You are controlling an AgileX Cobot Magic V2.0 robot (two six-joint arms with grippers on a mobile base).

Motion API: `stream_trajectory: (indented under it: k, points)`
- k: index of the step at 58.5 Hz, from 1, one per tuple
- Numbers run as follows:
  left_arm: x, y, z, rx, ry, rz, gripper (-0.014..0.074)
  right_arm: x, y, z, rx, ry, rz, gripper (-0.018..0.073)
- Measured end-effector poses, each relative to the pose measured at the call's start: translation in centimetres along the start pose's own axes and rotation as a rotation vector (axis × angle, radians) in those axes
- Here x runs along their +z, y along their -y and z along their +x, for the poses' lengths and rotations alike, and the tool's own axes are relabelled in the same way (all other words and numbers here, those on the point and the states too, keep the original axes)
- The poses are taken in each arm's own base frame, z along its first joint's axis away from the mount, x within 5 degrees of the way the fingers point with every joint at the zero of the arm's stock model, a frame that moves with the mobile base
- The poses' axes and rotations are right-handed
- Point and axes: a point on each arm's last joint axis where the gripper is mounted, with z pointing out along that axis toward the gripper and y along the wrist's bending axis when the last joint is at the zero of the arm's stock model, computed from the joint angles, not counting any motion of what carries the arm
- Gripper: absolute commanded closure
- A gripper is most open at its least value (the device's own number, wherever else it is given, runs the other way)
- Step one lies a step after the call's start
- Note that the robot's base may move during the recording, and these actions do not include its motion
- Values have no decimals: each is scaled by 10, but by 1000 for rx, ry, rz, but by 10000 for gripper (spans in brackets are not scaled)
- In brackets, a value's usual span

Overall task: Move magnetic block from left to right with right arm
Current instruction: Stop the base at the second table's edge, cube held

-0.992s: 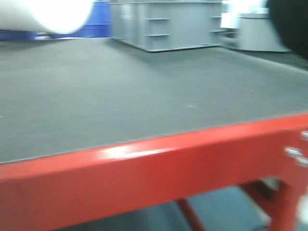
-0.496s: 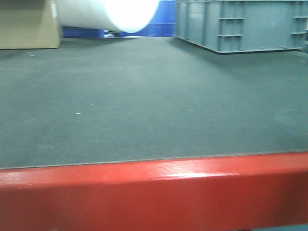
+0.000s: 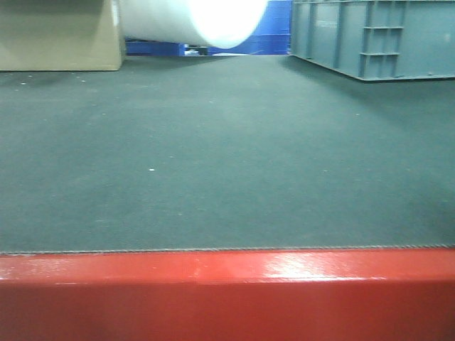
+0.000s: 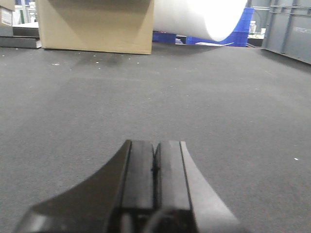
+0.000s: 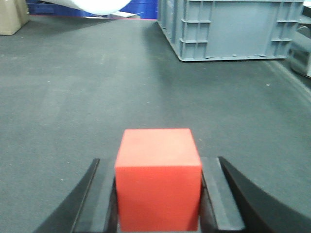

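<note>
Gripping the block (image 5: 158,179) from both sides, the right tool (image 5: 158,162) has one dark finger pressed against each flank of the cube, as the right wrist view shows. The block is red-orange with plain matte faces and sharp edges, and its top face and front face are both visible between the fingers (image 5: 99,194). Whether it rests on the tabletop (image 5: 73,97) or is raised off it cannot be told from this angle.

Beyond the block lies the dark grey mat of the tabletop, and farther back on the right stands a grey plastic crate (image 5: 233,29).

The left tool (image 4: 154,150) is closed on nothing, its two black fingers meeting along a thin seam, low over the mat. Ahead of it, well apart, stand a cardboard box (image 4: 95,24) and a large white roll (image 4: 204,17), with blue bins (image 4: 243,29) behind the roll.

From the front view, only the glossy red rim (image 3: 227,291) of the tabletop, the mat, the box, the roll, the blue bins and the crate appear; neither tool nor the block shows there.
</note>
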Motion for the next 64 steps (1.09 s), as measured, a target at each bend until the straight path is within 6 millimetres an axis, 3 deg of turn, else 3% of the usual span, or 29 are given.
stream_trajectory:
  k: [64]
  points:
    - [0,0,0,0,0,0,713,0,0,0,-1,0,0,242]
